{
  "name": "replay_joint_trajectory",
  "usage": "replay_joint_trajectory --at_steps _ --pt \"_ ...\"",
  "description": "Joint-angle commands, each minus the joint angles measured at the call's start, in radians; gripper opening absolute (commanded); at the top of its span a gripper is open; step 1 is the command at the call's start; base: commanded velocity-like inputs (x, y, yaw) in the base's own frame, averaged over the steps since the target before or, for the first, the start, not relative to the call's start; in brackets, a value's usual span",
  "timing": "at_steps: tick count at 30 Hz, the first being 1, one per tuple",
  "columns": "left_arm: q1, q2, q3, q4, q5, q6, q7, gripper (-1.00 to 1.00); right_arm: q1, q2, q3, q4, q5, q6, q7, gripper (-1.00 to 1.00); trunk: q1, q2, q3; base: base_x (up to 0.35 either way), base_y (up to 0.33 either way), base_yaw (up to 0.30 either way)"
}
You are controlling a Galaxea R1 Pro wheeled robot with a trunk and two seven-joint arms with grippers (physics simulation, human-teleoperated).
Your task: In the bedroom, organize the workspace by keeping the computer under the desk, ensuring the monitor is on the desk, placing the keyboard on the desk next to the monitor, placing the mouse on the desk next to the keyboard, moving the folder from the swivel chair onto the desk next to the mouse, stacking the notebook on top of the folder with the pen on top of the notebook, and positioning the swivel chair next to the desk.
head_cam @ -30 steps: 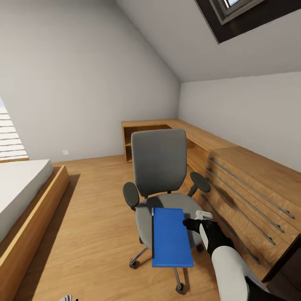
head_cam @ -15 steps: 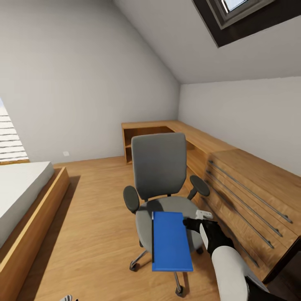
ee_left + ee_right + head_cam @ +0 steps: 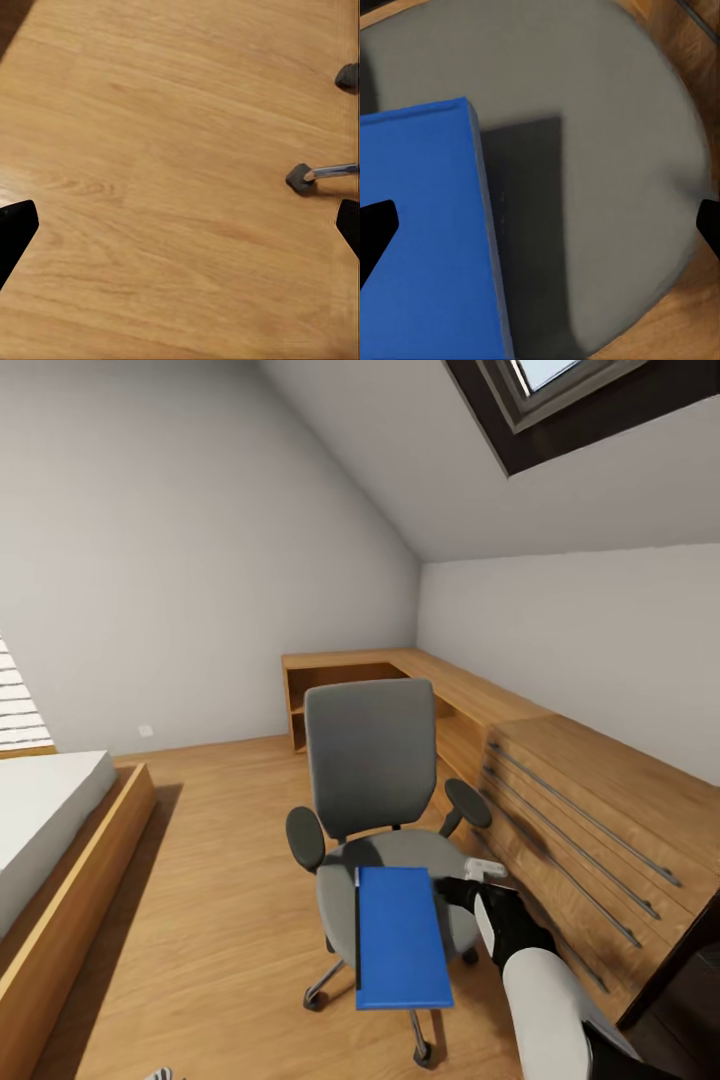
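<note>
The right end effector [image 3: 452,895] is seen at the edge of the blue folder [image 3: 400,937], and the folder is not yet held by it, still at the grey seat of the swivel chair [image 3: 372,760]; a dark shadow of the folder is cast on the seat in the right wrist view. The fingers are open, not closed on the cover; only their dark tips are visible. The left end effector [image 3: 180,232] is held wide over the bare wooden floor [image 3: 150,150], with a chair caster [image 3: 301,178] near its one fingertip. Beyond the right end effector, behind the chair, a long wooden surface [image 3: 450,685] is found along the wall. The step in hand is judged to be the moving of the folder from the chair to the surface. For the next move, the right end effector should be lined up with the folder and closed on it.
</note>
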Motion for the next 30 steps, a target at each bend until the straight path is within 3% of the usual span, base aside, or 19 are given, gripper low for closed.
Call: replay_joint_trajectory --at_steps 1,8,20,30 --pt "0.0 0.0 -0.002 0.0 0.009 -0.002 0.001 1.0 -0.001 0.003 -0.008 -0.003 0.011 0.001 0.009 1.0 0.0 0.0 -0.001 0.0 0.0 -0.229" --pt "0.0 0.0 -0.002 0.018 0.009 -0.003 0.0 1.0 -0.001 0.006 -0.008 -0.002 0.01 -0.008 0.01 1.0 0.0 0.0 -0.001 0.0 0.0 -0.139" --pt "0.0 0.0 -0.001 0.032 0.009 -0.004 -0.004 1.0 -0.001 0.007 -0.008 -0.002 0.01 -0.012 0.011 1.0 0.0 0.0 -0.001 0.0 0.0 -0.016" --pt "0.0 0.0 -0.002 0.033 0.009 -0.005 -0.007 1.0 -0.001 0.007 -0.008 0.001 0.01 -0.051 0.01 1.0 0.0 0.0 -0.001 0.0 0.282 -0.181"
